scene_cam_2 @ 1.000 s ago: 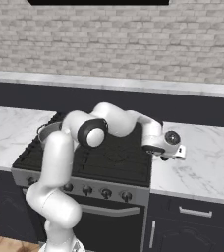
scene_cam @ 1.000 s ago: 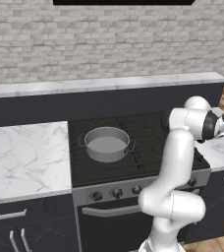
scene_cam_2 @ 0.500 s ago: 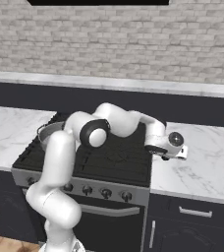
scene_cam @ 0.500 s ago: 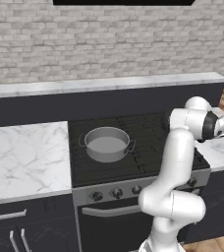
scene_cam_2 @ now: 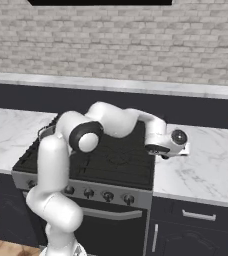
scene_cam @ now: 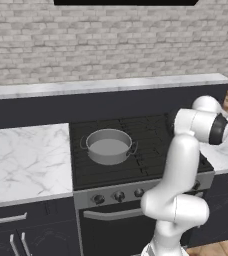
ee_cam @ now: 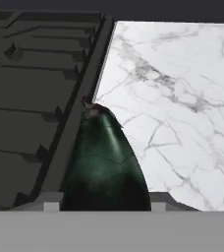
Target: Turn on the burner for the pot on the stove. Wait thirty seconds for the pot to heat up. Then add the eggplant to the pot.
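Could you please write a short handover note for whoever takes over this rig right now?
Gripper: low over the marble counter just right of the stove, closed on the eggplant; the hand view shows it between the fingers, beside the stove's edge.
Pot: empty, on the stove's back-left burner.
Done: eggplant grasped. Whether the burner is lit cannot be told; no flame shows.
Left: lift the eggplant, carry it left across the stove, and drop it in the pot.
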